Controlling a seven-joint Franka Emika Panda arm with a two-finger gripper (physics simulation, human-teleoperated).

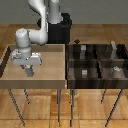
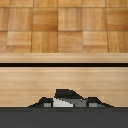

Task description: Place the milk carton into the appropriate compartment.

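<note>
My gripper (image 1: 28,73) hangs over the light wooden bin (image 1: 50,75), toward the exterior view's left. Its fingers are closed on a small grey box, the milk carton (image 1: 29,69), which is lifted off the bin floor. In the wrist view the carton's peaked top (image 2: 63,101) shows between the two fingertips (image 2: 45,104), mostly hidden by the hand. The dark compartment tray (image 1: 98,61) stands at the exterior view's right, well apart from the gripper.
The dark tray has a grey box (image 1: 82,49) and a taller grey box (image 1: 114,47) in its far compartments, and a small grey cube (image 1: 84,72) and another small grey item (image 1: 116,70) in its near ones. The bin's raised wall (image 1: 64,62) lies between bin and tray.
</note>
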